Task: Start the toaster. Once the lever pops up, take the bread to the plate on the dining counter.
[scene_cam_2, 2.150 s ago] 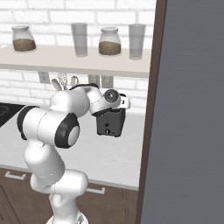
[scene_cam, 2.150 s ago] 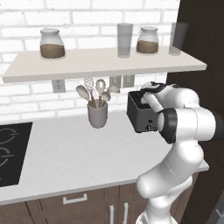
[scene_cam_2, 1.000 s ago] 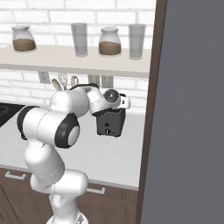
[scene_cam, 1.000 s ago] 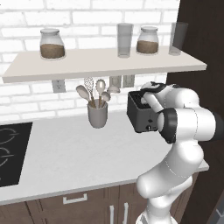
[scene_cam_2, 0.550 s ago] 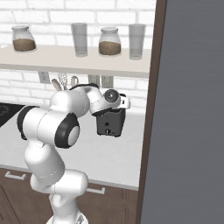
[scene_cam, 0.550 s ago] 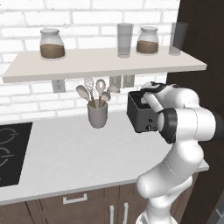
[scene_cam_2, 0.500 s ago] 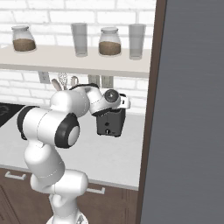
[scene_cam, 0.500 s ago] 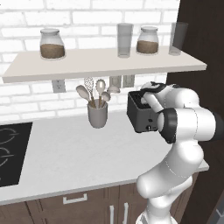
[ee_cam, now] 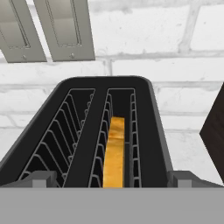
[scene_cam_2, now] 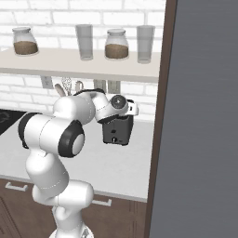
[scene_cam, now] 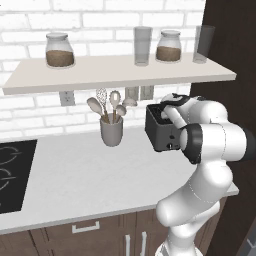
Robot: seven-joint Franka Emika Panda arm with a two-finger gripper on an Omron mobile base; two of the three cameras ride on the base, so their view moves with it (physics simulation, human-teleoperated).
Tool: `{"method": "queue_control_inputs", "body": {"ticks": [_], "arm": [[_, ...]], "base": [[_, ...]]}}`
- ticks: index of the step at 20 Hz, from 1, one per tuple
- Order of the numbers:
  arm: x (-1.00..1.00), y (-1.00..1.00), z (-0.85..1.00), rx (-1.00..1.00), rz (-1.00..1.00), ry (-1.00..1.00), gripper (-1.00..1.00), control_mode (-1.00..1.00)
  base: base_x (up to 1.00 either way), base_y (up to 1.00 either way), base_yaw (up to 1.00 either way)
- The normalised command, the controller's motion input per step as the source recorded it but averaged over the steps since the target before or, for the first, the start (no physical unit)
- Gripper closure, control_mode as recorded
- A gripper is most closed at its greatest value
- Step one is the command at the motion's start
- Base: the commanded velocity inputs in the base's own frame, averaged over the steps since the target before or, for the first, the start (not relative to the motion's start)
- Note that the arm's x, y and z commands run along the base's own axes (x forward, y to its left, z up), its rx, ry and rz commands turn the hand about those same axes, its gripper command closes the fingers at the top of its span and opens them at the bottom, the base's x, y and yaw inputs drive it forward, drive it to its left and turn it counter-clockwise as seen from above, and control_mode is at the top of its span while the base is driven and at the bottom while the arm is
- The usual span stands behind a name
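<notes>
Nothing moved since earlier, fingers (ee_cam: 112, 178) spread wide above toaster (ee_cam: 105, 135), bread (ee_cam: 115, 151) in right-hand slot

The dark boxy toaster (scene_cam: 160, 131) is being seen standing upright on the pale worktop (scene_cam: 75, 175) by the brick wall; the yellow-brown bread (ee_cam: 115, 153) is sitting edge-up in its right slot.

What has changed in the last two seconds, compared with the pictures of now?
Nothing visibly changed. The arm is as before, with the open gripper above the toaster, and the bread sits in the same slot.
</notes>
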Motion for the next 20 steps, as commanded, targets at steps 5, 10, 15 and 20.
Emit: {"method": "queue_control_inputs", "body": {"ticks": [5, 10, 15, 20], "arm": [[0.00, 0.00, 0.00, 0.00, 0.00, 0.00, -1.00, -1.00], [0.00, 0.00, 0.00, 0.00, 0.00, 0.00, -1.00, -1.00], [0.00, 0.00, 0.00, 0.00, 0.00, 0.00, -1.00, -1.00], [0.00, 0.00, 0.00, 0.00, 0.00, 0.00, -1.00, -1.00]], "base": [[0.00, 0.00, 0.00], [0.00, 0.00, 0.00], [0.00, 0.00, 0.00], [0.00, 0.00, 0.00]]}}
